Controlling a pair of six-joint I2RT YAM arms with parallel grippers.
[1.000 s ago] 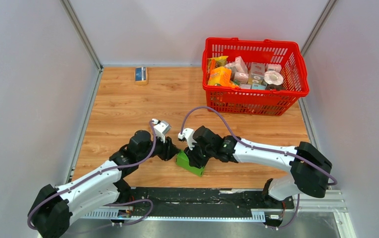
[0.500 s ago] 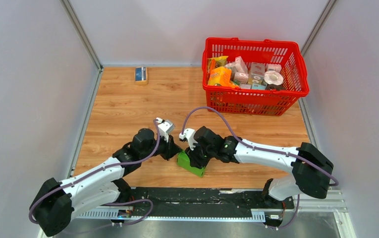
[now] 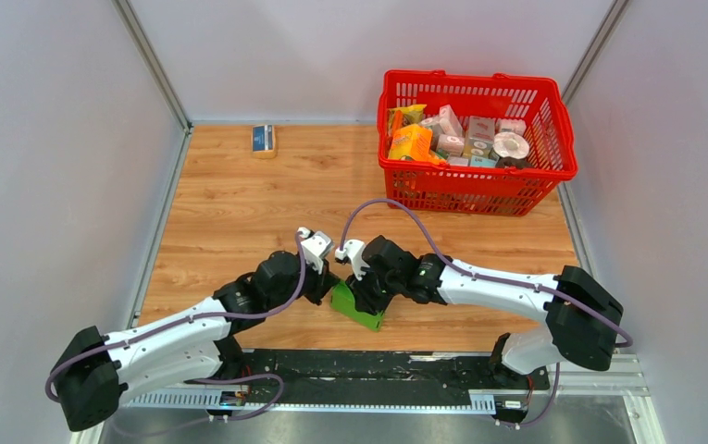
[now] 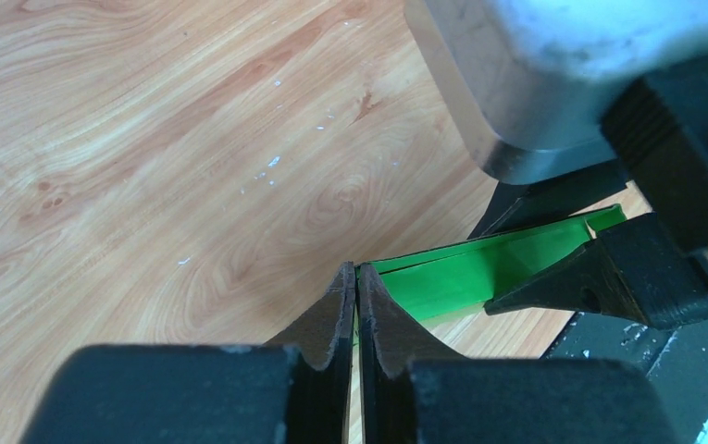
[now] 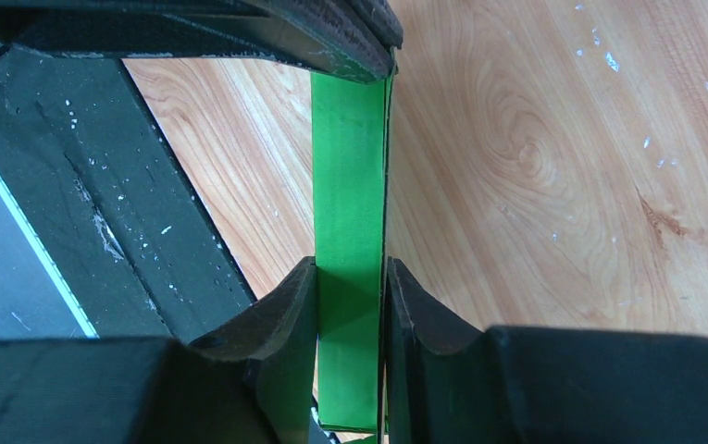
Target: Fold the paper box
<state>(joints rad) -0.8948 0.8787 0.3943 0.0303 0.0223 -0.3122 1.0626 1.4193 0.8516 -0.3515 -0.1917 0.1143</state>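
Wooden table [image 3: 229,213] from above: I see the paper box [image 3: 357,309] lying near its front edge. Left wrist: my left gripper [image 4: 356,305] is beside the box's thin edge, fully closed. Right wrist: my right gripper [image 5: 352,314] clamps a green panel.

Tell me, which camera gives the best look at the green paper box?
The right wrist view: the paper box runs up the middle, gripped by the right hand. The top view shows a fair part of the box, the rest covered; the left wrist view shows a narrow green strip.
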